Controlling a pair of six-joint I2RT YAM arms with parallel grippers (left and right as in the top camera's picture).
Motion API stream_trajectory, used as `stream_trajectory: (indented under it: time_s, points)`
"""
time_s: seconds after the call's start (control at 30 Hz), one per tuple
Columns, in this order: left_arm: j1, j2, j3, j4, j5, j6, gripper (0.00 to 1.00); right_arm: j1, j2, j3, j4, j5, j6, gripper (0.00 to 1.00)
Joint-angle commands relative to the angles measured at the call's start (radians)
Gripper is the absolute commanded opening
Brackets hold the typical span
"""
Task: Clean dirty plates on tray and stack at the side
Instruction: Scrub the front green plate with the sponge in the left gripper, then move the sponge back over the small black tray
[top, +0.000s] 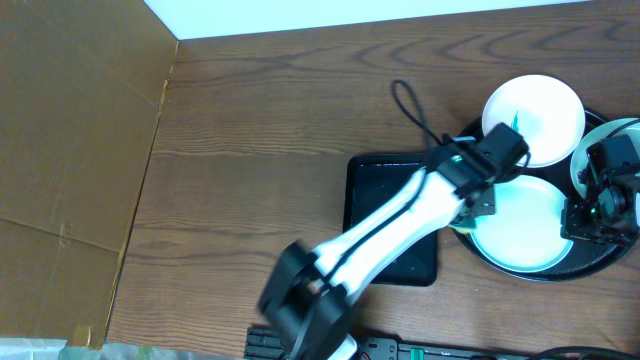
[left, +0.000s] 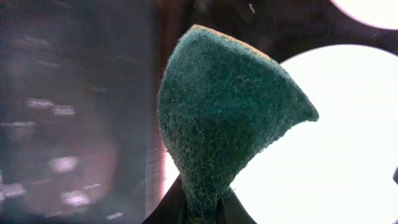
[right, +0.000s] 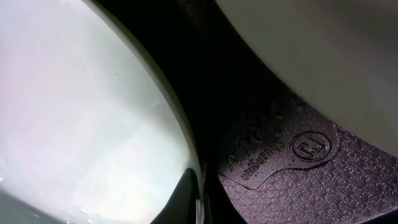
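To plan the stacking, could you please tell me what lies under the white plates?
A black tray lies under the plates; its textured floor shows in the gaps between them. Most of it is covered by the plates, so anything lying there cannot be seen.

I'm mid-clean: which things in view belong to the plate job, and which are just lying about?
Job:
- plates
- round tray under them
- scrub pad, held by the left gripper
- square tray

Lying about:
- cardboard
- cable loop
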Motion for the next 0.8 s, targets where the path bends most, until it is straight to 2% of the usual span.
stream_trajectory:
  time_s: [0.0, 0.1, 0.23, 0.37, 0.5, 0.57, 0.63, 0.77]
  points:
    - [0.021, -0.085, 0.008, -0.059, -0.178, 0.047, 0.07, 0.002, 0.031, -0.022, -0.011, 0.092, 0.001, 0.01]
    - [0.065, -0.101, 0.004, -0.113, -0.227, 0.048, 0.07, 0.002, 0.031, -0.022, -0.011, 0.092, 0.001, 0.01]
    - [0.133, -0.085, -0.067, -0.090, -0.220, 0.050, 0.07, 0.002, 0.031, -0.022, -0.011, 0.092, 0.001, 0.01]
    - [0.208, -0.066, -0.209, 0.037, -0.188, 0.060, 0.07, 0.002, 0.031, -0.022, -0.015, 0.092, 0.001, 0.01]
    - [0.294, -0.061, -0.340, 0.190, -0.053, 0.124, 0.09, 0.002, 0.031, -0.022, -0.018, 0.092, 0.000, 0.01]
    - [0.336, -0.061, -0.368, 0.229, 0.020, 0.156, 0.16, 0.002, 0.031, -0.022, -0.018, 0.092, 0.000, 0.01]
    - [0.375, -0.063, -0.369, 0.234, 0.091, 0.185, 0.29, 0.002, 0.031, -0.022, -0.018, 0.092, 0.000, 0.01]
    - [0.429, -0.095, -0.359, 0.222, 0.198, 0.208, 0.38, 0.002, 0.031, -0.022, -0.016, 0.092, -0.037, 0.01]
